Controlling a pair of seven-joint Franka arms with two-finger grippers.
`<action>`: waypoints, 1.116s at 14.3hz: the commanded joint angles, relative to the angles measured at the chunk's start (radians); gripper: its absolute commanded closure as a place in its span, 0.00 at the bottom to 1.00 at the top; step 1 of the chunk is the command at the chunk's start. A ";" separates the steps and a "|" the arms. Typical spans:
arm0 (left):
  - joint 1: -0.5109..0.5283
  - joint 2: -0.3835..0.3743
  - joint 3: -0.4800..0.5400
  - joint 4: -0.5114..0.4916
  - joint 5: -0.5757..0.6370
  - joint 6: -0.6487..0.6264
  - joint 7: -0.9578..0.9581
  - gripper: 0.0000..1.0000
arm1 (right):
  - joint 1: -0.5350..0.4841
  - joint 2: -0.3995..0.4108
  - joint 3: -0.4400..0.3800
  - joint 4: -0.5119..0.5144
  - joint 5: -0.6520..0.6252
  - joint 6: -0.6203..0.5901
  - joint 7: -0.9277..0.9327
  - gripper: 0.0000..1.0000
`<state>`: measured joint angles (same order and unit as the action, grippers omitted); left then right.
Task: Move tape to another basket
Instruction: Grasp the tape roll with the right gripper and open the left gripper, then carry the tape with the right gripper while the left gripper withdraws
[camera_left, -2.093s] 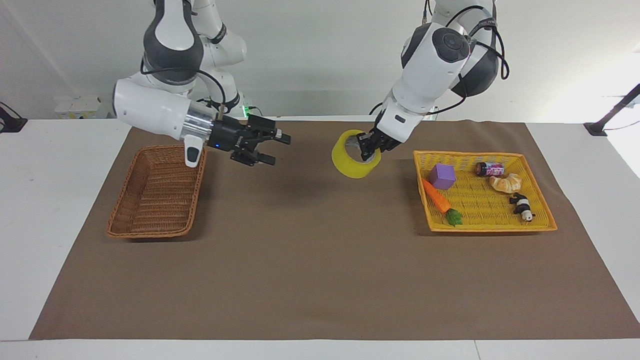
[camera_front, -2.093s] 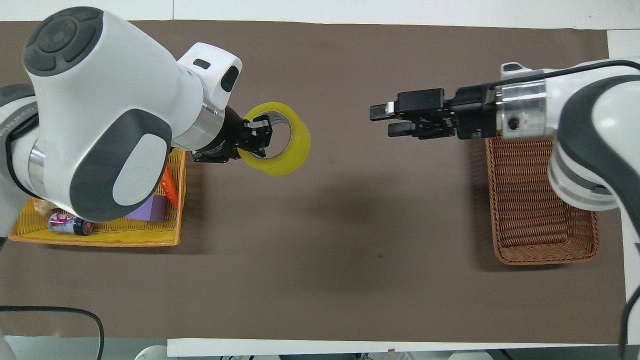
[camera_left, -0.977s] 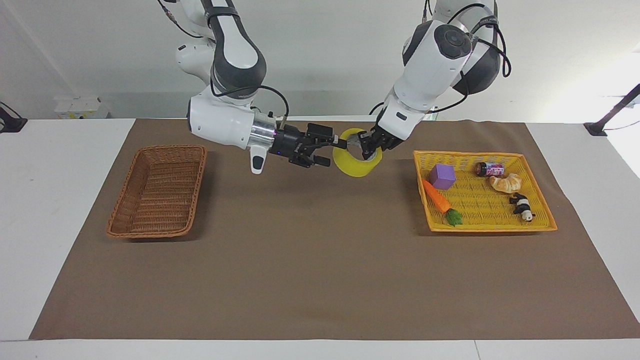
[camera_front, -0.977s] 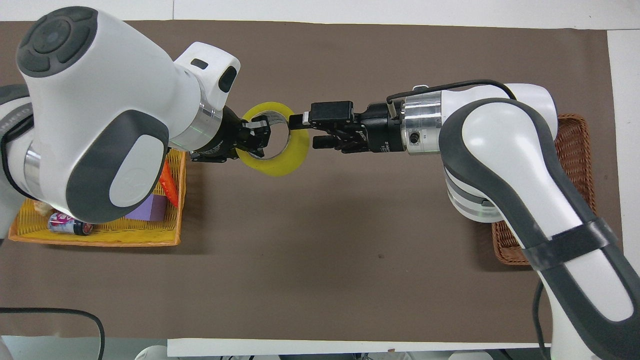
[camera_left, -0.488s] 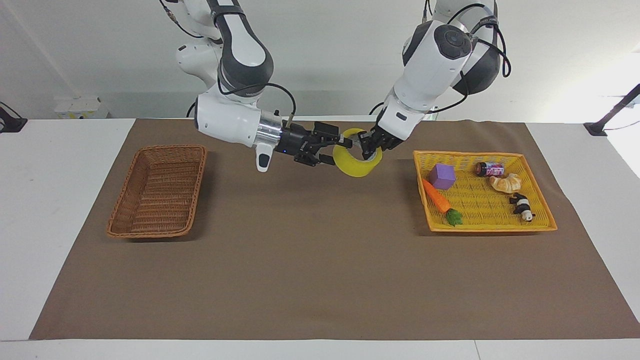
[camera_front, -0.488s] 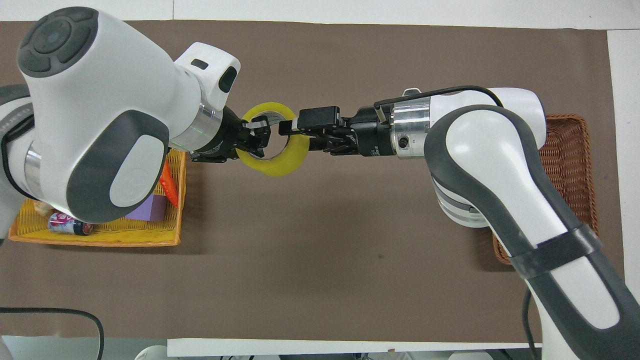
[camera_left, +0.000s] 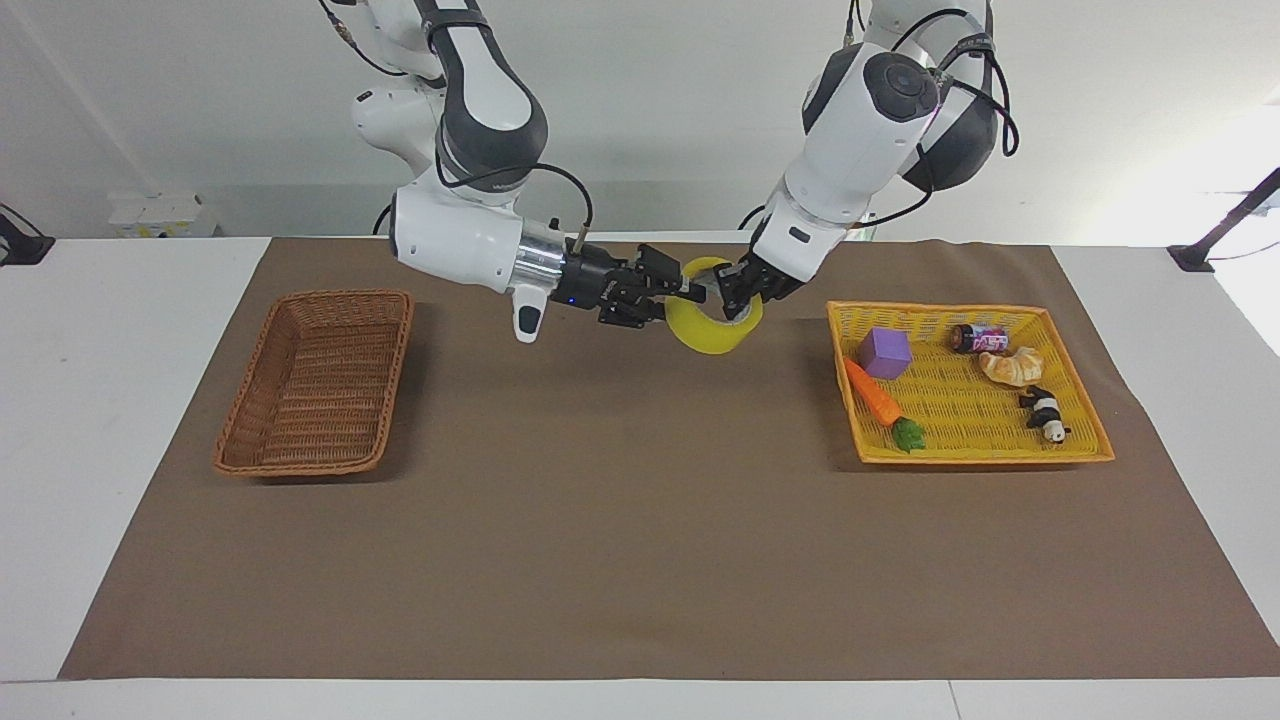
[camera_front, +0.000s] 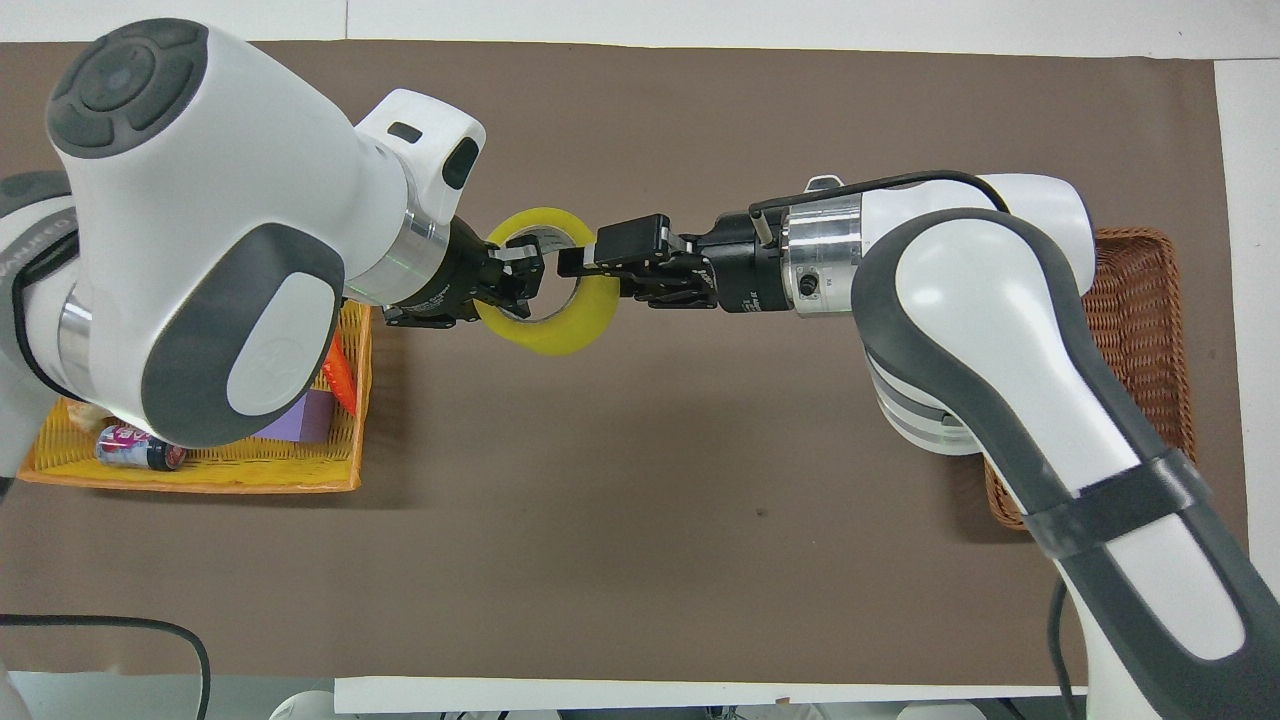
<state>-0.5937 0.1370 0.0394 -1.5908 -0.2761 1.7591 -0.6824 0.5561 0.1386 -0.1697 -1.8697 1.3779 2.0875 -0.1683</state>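
Note:
The tape (camera_left: 712, 336), a yellow roll, hangs in the air over the brown mat between the two containers; in the overhead view it (camera_front: 560, 336) shows as a ring. My left gripper (camera_left: 735, 290) (camera_front: 515, 275) is shut on the roll's wall at the end toward the left arm. My right gripper (camera_left: 675, 300) (camera_front: 590, 275) has one finger inside the ring and one outside, closed on the wall at the end toward the right arm. The brown wicker basket (camera_left: 315, 380) (camera_front: 1150, 350) sits empty at the right arm's end, partly hidden by the right arm in the overhead view.
A yellow-orange woven tray (camera_left: 970, 457) (camera_front: 200, 480) at the left arm's end holds a carrot (camera_left: 875, 400), a purple cube (camera_left: 884, 352), a small can (camera_left: 980, 338), a croissant (camera_left: 1012, 365) and a panda figure (camera_left: 1045, 412). A brown mat covers the table.
My right arm has swung from over the wicker basket to the tape, and its fingers have slid over the roll's wall and narrowed on it. My left gripper has kept holding the roll in place.

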 joint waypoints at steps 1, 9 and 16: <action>-0.005 -0.027 -0.003 -0.012 0.015 -0.013 0.006 0.63 | -0.008 -0.005 -0.002 -0.006 0.009 -0.006 0.012 1.00; 0.110 -0.143 0.033 0.035 0.167 -0.242 0.193 0.00 | -0.111 -0.008 -0.005 -0.011 -0.022 -0.110 -0.029 1.00; 0.415 -0.237 0.031 0.031 0.298 -0.329 0.551 0.00 | -0.600 -0.019 -0.005 -0.014 -0.382 -0.484 -0.223 1.00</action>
<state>-0.2662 -0.0761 0.0834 -1.5532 0.0070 1.4458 -0.2425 0.0667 0.1406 -0.1893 -1.8739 1.0732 1.6663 -0.3501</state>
